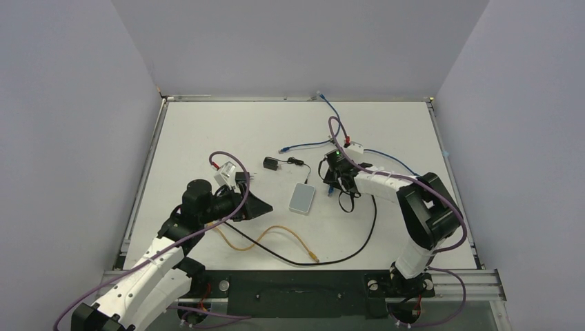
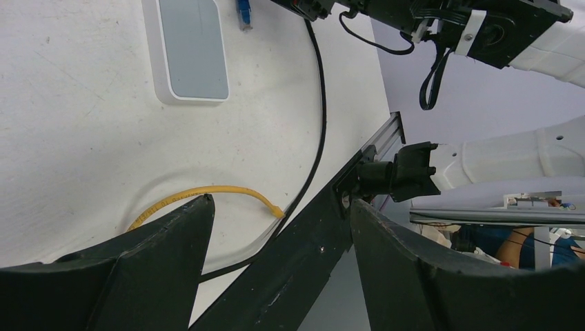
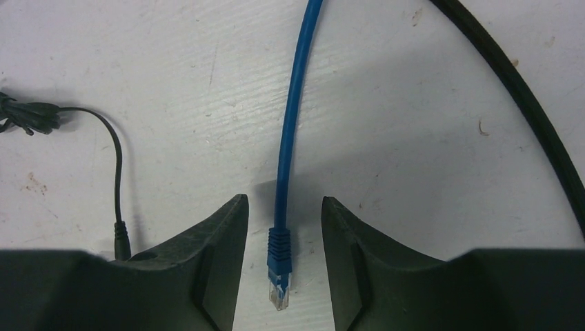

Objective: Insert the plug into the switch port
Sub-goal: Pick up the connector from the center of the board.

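Right tool (image 3: 281, 207): nearest my lens, its two fingers (image 3: 207, 276) stand apart and clamp nothing.
Plug (image 3: 279, 265): blue, lying flat on the tabletop (image 1: 207, 131) in the gap between those fingers, with a sliver of space either side; its blue cable (image 3: 293, 103) runs off to the far side.
Switch box (image 1: 302, 198): flat on the tabletop mid-scene, just left of the right tool and apart from the plug. I cannot make out the port on its edge from any view.
Left tool (image 2: 279, 203): fingers wide apart, empty, to the left of the box and not touching it.
Risk, grip: if I close here the fingers may catch the boot or cable instead of the plug body, and the plug could tilt or squirt out.
Risk, box: nothing holds the box, so I judge a push from the plug would slide it away.
Risk, snag: the black cable (image 3: 524, 103) passes close on the right and could drag.
Right arm pose: elbow folded near its base, forearm stretched left, wrist pitched down over the plug.
Left arm pose: raised, reaching far and right, tool aimed towards the box.
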Controlling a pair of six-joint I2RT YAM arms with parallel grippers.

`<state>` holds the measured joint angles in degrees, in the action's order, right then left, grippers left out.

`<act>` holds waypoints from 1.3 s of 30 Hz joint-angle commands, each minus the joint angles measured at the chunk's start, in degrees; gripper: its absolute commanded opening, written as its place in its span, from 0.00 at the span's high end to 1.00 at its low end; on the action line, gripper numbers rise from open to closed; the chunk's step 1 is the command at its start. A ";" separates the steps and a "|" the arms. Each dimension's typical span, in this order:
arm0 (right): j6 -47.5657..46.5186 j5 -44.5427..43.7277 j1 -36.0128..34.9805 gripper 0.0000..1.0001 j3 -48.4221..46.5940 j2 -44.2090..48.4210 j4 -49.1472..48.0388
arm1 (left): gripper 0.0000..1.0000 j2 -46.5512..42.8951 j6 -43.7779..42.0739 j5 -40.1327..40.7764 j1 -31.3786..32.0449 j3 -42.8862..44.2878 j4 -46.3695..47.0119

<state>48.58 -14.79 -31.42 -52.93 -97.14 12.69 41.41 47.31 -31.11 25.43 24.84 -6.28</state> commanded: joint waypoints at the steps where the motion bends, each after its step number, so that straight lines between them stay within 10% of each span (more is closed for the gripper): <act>1: 1.09 -3.44 0.08 0.60 -3.43 -1.41 -0.22 | 0.30 -0.83 -1.77 1.14 0.15 0.75 0.42; 29: -1.68 -4.03 -1.63 1.00 -9.32 -11.91 7.19 | 0.30 -1.19 -3.37 1.03 -0.02 -0.69 0.01; 39: -0.39 -2.30 -2.21 1.00 -6.44 -5.09 3.16 | 0.30 -0.53 -3.58 -0.18 -0.03 -0.09 0.28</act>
<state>47.20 -19.92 -32.71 -61.45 -105.49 15.59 41.06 44.71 -30.33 25.43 23.81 -7.90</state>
